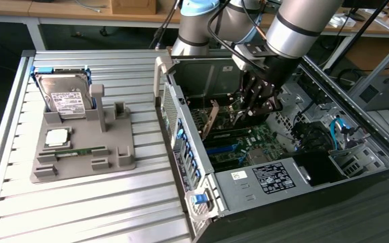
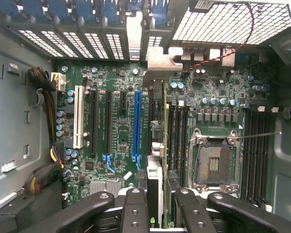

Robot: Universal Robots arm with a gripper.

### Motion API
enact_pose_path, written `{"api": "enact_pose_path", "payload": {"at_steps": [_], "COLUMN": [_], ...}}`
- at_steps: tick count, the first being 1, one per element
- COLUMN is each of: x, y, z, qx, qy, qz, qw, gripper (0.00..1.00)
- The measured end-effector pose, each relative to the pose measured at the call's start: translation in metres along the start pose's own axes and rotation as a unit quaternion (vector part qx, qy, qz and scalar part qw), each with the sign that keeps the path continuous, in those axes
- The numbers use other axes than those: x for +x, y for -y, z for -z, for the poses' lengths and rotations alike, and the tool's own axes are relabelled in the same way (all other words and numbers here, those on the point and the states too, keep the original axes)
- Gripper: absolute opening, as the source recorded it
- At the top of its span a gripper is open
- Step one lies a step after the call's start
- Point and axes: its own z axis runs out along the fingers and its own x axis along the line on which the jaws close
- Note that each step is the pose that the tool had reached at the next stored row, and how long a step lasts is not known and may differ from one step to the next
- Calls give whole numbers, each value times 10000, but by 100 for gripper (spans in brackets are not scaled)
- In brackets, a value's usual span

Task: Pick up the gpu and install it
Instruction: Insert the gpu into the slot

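Note:
The gpu stands on edge inside the open computer case, its tan-brown face showing, a little above the green motherboard. My gripper reaches down into the case and is shut on the card. In the wrist view the gpu is seen edge-on as a thin line running out from between my black fingers. Its silvery bracket sits at the case's rear slot openings. The card's edge lies between the long blue slot and the black memory slots.
A grey parts holder on the slatted table at the exterior view's left carries a hard drive, a processor chip and a green memory stick. Around the card are case walls, cable bundles, a processor socket and a white slot.

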Motion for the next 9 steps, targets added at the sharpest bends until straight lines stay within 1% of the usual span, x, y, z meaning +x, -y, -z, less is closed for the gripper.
{"api": "enact_pose_path", "payload": {"at_steps": [9], "x": [13], "y": [-8], "z": [-12], "qx": [0], "qy": [1], "qz": [0], "qw": [10000], "gripper": [27]}}
